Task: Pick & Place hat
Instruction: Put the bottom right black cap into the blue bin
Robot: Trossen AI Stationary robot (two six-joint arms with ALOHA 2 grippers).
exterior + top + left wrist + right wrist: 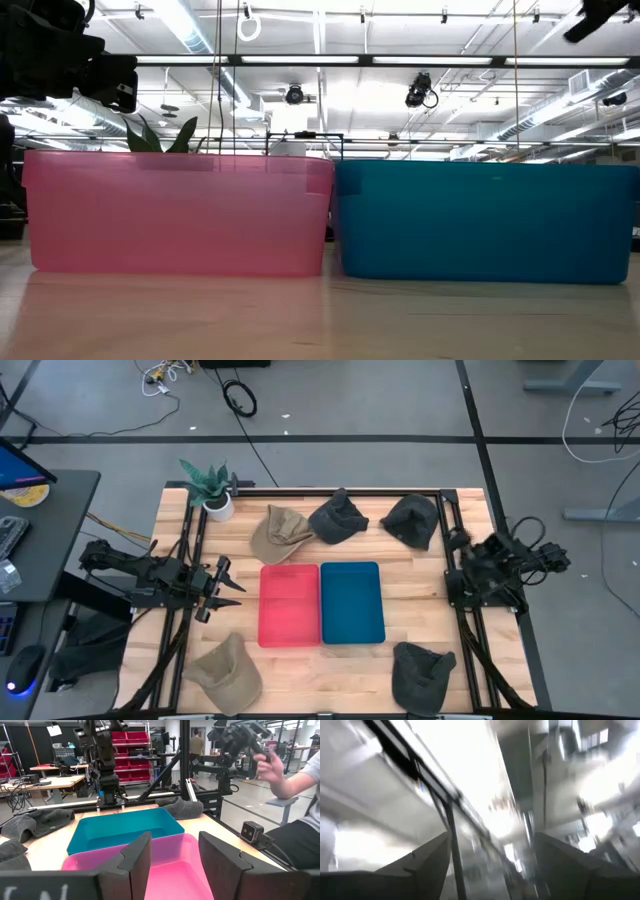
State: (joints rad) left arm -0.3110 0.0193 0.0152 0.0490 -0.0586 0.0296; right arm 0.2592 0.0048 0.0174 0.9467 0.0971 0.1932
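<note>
Hats: five lie around the pink bin [289,605] and blue bin [352,602]; none held
Left gripper [226,587]: open, empty, beside pink bin
Right gripper [490,865]: open, tilted upward
Risk: you may clip the bin wall reaching across

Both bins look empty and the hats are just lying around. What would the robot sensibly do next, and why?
Probably swing the open left claw toward the tan hat at the table's near-left corner: the pink bin and blue bin are empty and neither claw holds anything.

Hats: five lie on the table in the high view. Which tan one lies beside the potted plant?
The tan hat at the far edge, right of the potted plant; the other tan hat lies at the near-left corner.
</note>
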